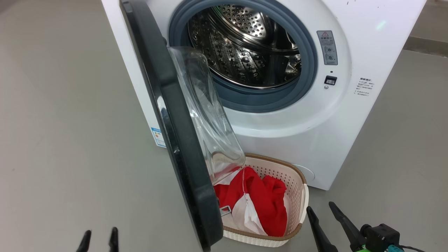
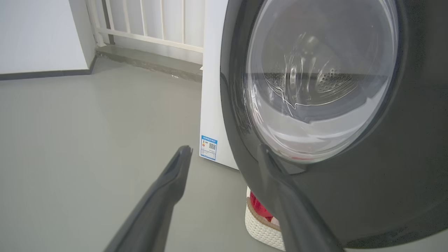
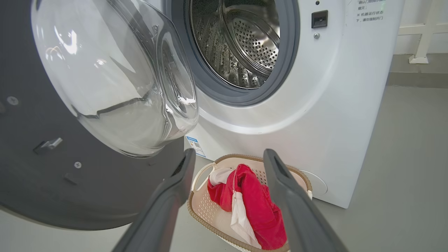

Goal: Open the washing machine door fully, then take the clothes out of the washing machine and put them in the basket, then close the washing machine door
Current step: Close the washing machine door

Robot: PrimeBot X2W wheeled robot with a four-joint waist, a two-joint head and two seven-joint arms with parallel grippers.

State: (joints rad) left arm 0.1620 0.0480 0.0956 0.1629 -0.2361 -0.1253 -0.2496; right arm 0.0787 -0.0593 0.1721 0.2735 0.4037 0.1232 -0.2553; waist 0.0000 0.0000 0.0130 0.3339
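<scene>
Closing step: judged to be all that is left, since the drum (image 1: 245, 52) looks bare and the clothes (image 1: 262, 201) lie in the basket (image 1: 301, 196).
Door: the washing machine door (image 1: 176, 119) stands swung out on its left-side hinge, edge-on to the head camera, with the glass bowl facing the opening. Its lower edge hangs over the basket's left part.
Clothes: red with white panels, heaped in the middle of the basket and below its rim, so nothing seems placed to snag the door.
Basket: on the floor against the front of the washing machine (image 1: 350, 115), under the opening, probably so that laundry has only a short drop.
Left gripper (image 1: 99, 235): fingers spread wide with nothing between them, on the door's outer side. In the left wrist view one finger overlaps the black rim, but contact cannot be told. It looks well placed to push the door shut.
Right gripper (image 1: 319, 206): fingers wide apart and empty, low, just beside the basket's right end and pointing toward the clothes.
Risk: the door's swing may pass near the right gripper, so it likely needs to stand clear.
</scene>
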